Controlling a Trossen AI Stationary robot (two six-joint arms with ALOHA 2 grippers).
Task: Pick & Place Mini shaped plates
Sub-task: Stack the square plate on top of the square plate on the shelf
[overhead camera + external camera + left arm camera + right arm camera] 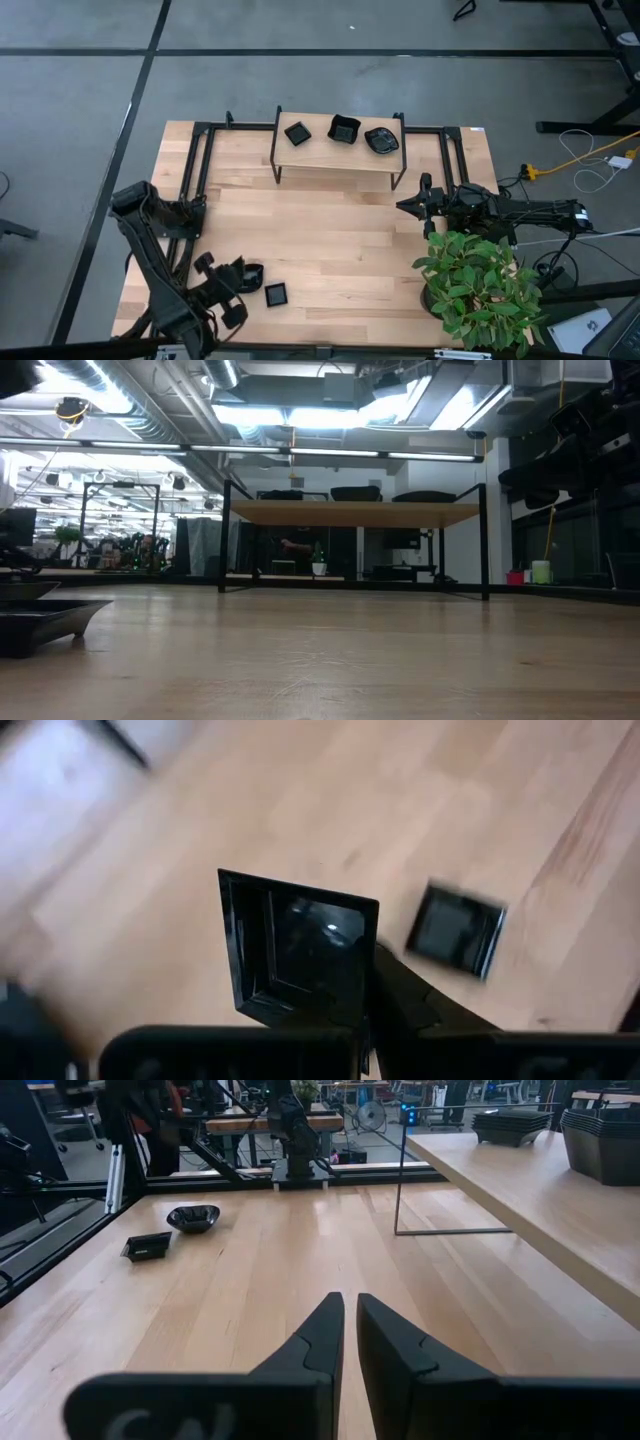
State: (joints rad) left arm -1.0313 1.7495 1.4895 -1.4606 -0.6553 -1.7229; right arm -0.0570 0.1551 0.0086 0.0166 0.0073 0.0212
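1. While the left claw point(243, 283) sits at the lower left of the high view, it is clamped on the rim of a square black plate point(297, 952), which the left wrist view shows tilted above the desk point(330, 250).
2. A second square plate point(276, 294) lies flat on the desk just right of the left claw, apart from it.
3. A rounded plate point(251, 271) lies beside the left claw in the high view; contact cannot be determined.
4. A raised shelf point(338, 155) stands at the upper centre of the high view. It carries three stacks of plates in a row: small square plates point(297, 133), wavy-edged plates point(344, 130) and rounded greyish plates point(380, 140).
5. The right claw point(402, 205) waits at centre right of the high view, fingers nearly together, holding nothing.
6. A potted plant point(478, 285) stands at the lower right.
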